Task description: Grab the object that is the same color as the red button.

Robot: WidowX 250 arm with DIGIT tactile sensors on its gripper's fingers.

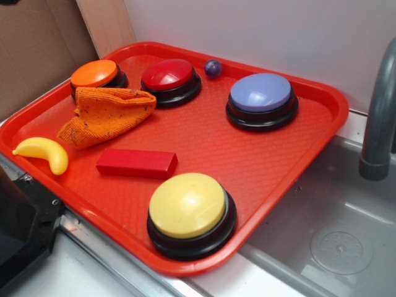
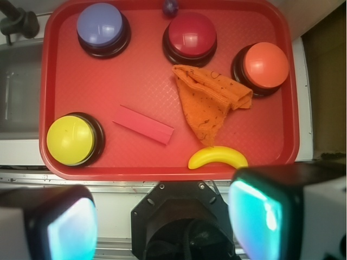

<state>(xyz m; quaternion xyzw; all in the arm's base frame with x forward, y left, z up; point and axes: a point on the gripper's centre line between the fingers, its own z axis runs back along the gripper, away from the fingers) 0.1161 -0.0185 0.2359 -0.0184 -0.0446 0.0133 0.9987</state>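
The red block [image 2: 143,124] lies flat on the red tray [image 2: 108,165], between the yellow button [image 2: 70,139] and the toy banana [image 2: 218,157], its long axis slanting across the wrist view. The gripper [image 2: 162,216] hovers off the tray's near edge, jaws spread and empty.

The red block [image 1: 137,163] [image 2: 143,125] is a small, flat, sharp-edged rectangular bar lying flat on the tray, slightly askew, ahead of the gripper [image 2: 162,216] and a little to its left in the wrist view, well apart from the fingers. The red button [image 1: 168,75] [image 2: 191,32], a glossy dark-red dome on a black round base, sits upright farther ahead, beyond the block, near the tray's far edge.
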